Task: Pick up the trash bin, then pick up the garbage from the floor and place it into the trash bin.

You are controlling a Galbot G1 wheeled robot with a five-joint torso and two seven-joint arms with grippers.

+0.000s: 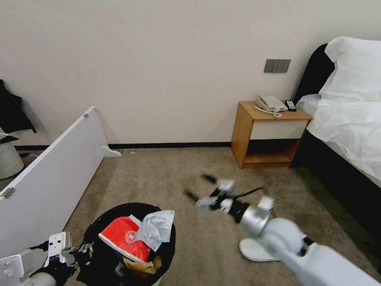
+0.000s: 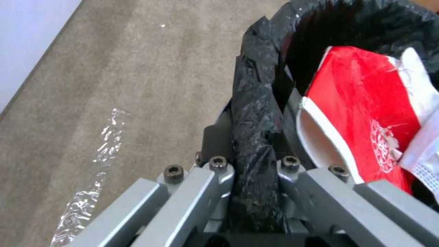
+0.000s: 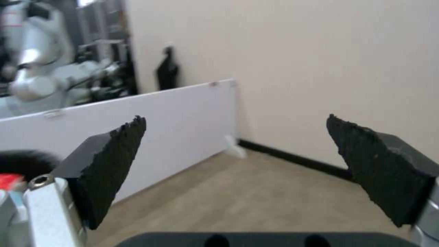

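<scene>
left hand [image 2: 256, 164] clamps trash bin [image 1: 168, 242] rim | right hand [image 1: 200, 186] spread wide, empty, beside bin

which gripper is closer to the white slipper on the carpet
Right. The right gripper hangs open above the carpet just beyond the white slipper. The left gripper is across the view, clamped on the trash bin rim.
</scene>
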